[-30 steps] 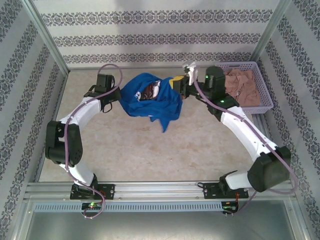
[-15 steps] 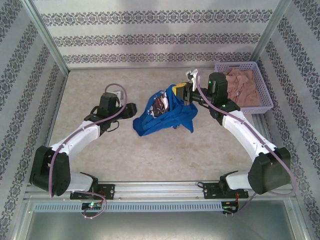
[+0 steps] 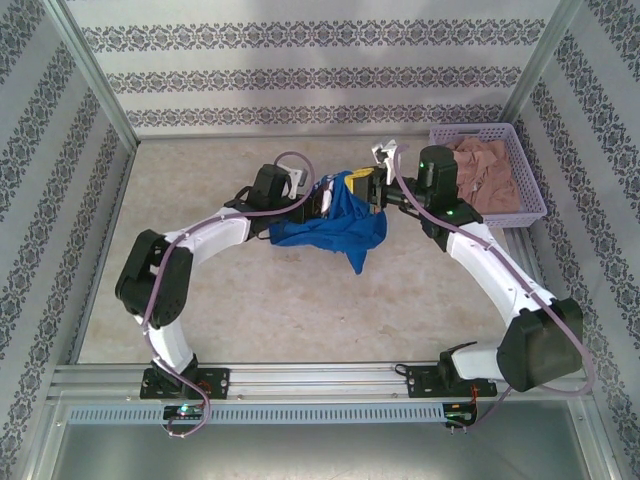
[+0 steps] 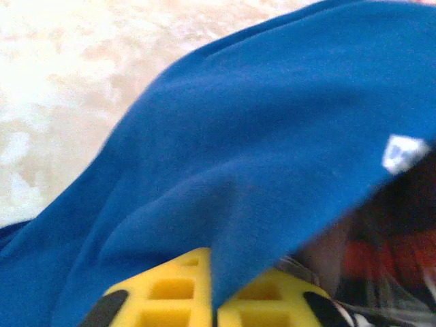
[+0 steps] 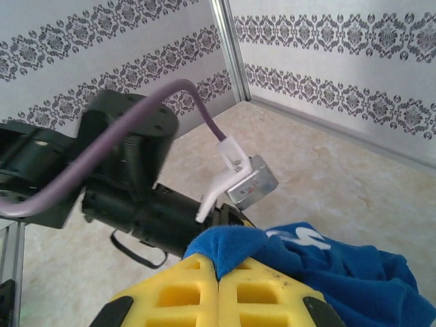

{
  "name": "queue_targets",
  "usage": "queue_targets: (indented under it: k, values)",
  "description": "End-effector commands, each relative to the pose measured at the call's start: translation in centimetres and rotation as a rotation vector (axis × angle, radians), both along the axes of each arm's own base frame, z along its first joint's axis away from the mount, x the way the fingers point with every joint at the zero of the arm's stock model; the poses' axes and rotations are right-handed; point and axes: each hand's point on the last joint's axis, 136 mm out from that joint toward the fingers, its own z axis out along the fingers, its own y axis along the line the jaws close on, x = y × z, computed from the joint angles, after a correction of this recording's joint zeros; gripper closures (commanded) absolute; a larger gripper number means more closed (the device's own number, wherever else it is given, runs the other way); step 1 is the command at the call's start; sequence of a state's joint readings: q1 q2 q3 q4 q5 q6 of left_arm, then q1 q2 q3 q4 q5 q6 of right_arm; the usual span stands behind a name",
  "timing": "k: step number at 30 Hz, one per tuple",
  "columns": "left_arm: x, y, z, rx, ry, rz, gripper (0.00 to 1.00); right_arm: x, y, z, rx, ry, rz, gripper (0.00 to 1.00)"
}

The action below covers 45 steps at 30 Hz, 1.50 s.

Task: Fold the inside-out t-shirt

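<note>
The royal-blue t-shirt (image 3: 332, 226) hangs bunched between both grippers above the middle of the table, a tail drooping toward the near right. My left gripper (image 3: 312, 200) is at its left edge. In the left wrist view its yellow fingers (image 4: 163, 300) are shut with a fold of blue cloth (image 4: 238, 136) pinched between them, and a white label (image 4: 402, 151) and dark print show at the right. My right gripper (image 3: 368, 190) holds the shirt's far right edge. Its yellow fingers (image 5: 184, 289) are shut on a blue fold (image 5: 238, 248), with white print (image 5: 300, 237) beside it.
A lilac basket (image 3: 533, 195) holding a pinkish-beige garment (image 3: 490, 168) stands at the far right, just behind the right arm. The left arm's black wrist (image 5: 136, 204) sits to the left of the right gripper. Patterned walls enclose the beige table (image 3: 300, 300).
The left gripper, away from the shirt half a second ago, has swung right and shut on its left edge. The shirt bundle stays held by the right gripper and has shifted slightly.
</note>
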<state>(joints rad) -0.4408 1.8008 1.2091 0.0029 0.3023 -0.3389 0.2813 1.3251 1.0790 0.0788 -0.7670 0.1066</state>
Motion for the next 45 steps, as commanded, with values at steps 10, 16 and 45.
queue_targets:
  k: [10,16,45]
  values:
    - [-4.2,13.4,-7.1,0.003,0.231,0.466,0.98,-0.5,-4.1,4.4,0.192,-0.014,-0.118,1.0]
    - [-7.0,16.3,-6.5,0.1,0.185,0.53,0.53,-0.9,-4.0,-2.7,0.131,0.136,-0.148,1.0]
    - [-3.1,-2.9,3.7,0.184,0.036,-0.129,0.85,-3.1,-4.7,-3.7,0.06,0.128,-0.21,1.0]
